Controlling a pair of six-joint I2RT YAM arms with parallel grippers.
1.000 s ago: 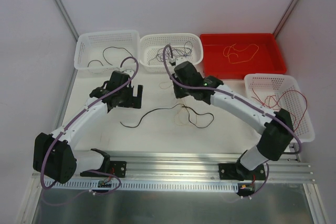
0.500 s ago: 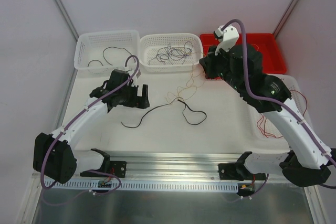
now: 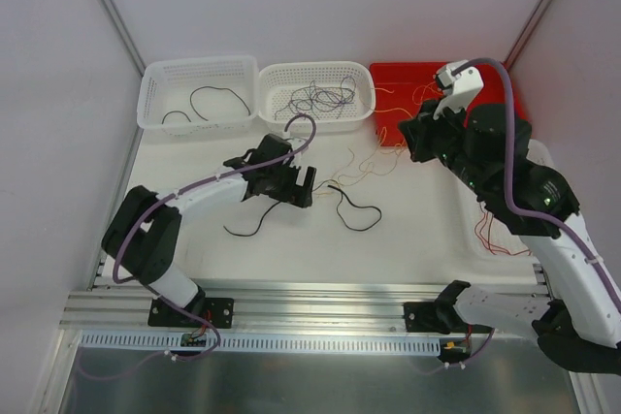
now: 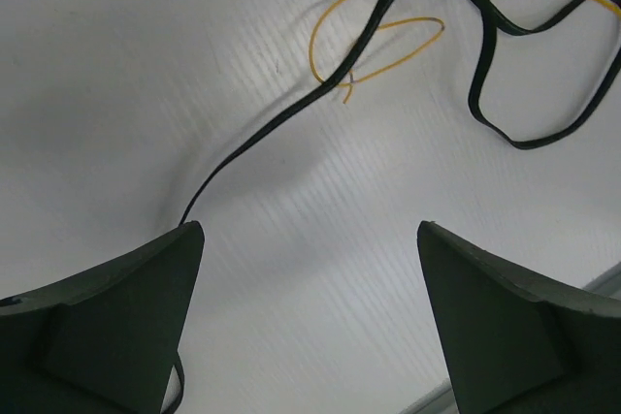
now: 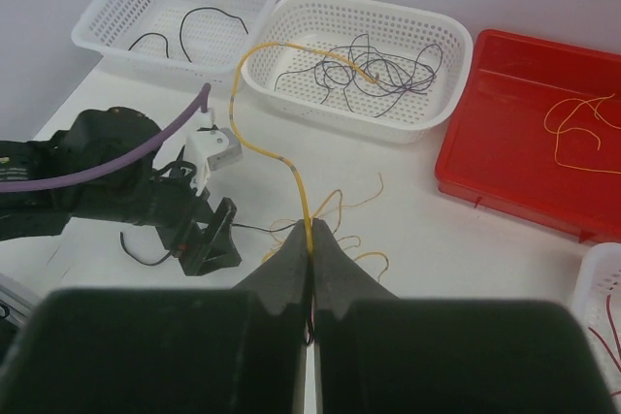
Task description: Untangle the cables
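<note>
Cables lay mid-table in the top view. We saw a black cable (image 3: 364, 229) looping just beside the left gripper (image 3: 296, 184), and a yellow cable (image 3: 364, 167) running up toward the right gripper (image 3: 412, 138), which hung near the red tray (image 3: 417, 67). From the left wrist, its fingers (image 4: 116, 317) stood wide apart over the black cable, holding nothing. From the right wrist, we saw the jaws pinched tight on the yellow cable.

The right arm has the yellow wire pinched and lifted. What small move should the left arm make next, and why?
Probably lower the left gripper and close on the black cable. Its jaws stand open over that cable, and the yellow cable, held shut in the right gripper, crosses the black one. Pinning the black should let yellow pull free.
</note>
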